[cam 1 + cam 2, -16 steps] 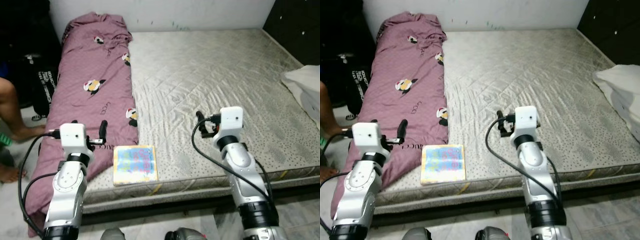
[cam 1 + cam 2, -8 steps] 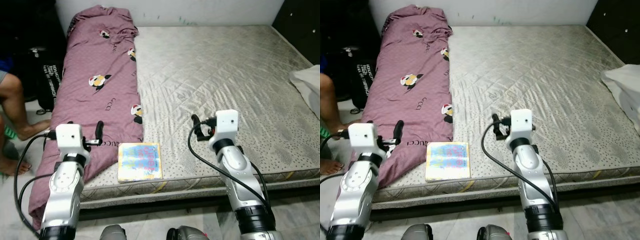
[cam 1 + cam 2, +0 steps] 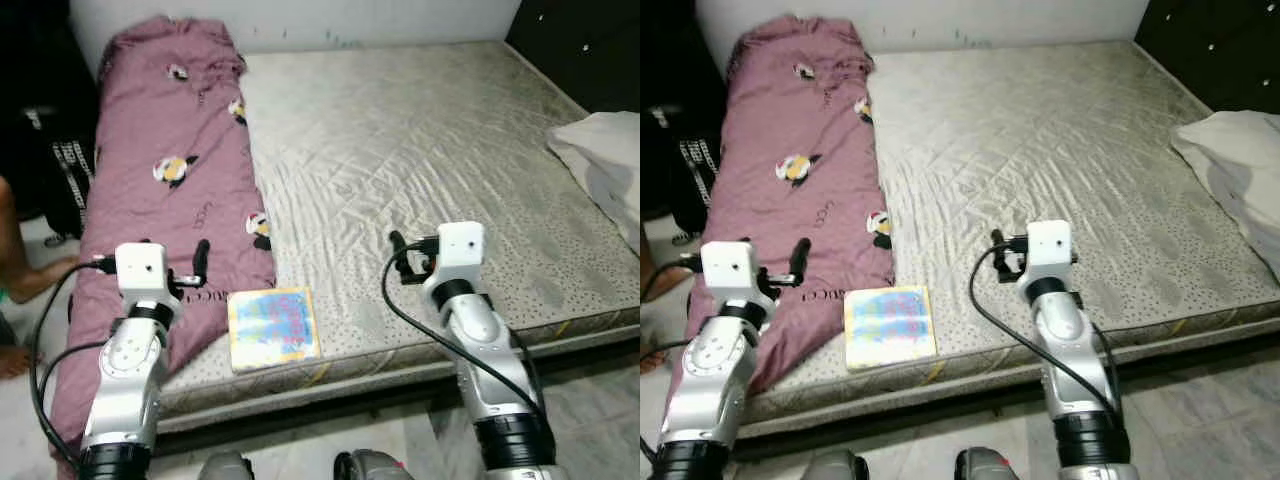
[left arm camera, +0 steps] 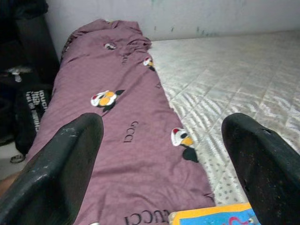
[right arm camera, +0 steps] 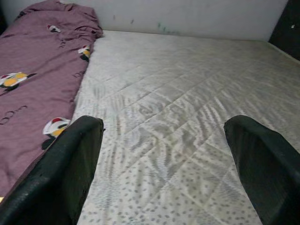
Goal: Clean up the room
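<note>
A mauve blanket (image 3: pixel 170 180) with cartoon prints lies crumpled along the left side of the bare grey mattress (image 3: pixel 420 150). A colourful book (image 3: pixel 272 325) lies flat near the mattress's front edge, beside the blanket's lower end. My left gripper (image 3: pixel 170 262) hovers open over the blanket's near end, just left of the book, and the book's corner (image 4: pixel 213 218) appears between its fingers (image 4: pixel 61 173). Further right, my right gripper (image 3: pixel 428 250) is held open above bare mattress, its fingers (image 5: pixel 65 168) wide apart with nothing between them.
A white pillow or cloth (image 3: pixel 600 160) lies at the mattress's right edge. A dark cabinet (image 3: pixel 590 40) stands at the back right. A black bag (image 3: pixel 60 170) and a person's leg (image 3: pixel 20 275) are on the floor at the left. Tiled floor (image 3: pixel 590 380) runs along the bed's front.
The whole picture has shifted, so the camera has moved. Both arms keep the same raised pose with open fingers. Blanket and book lie where they were.
</note>
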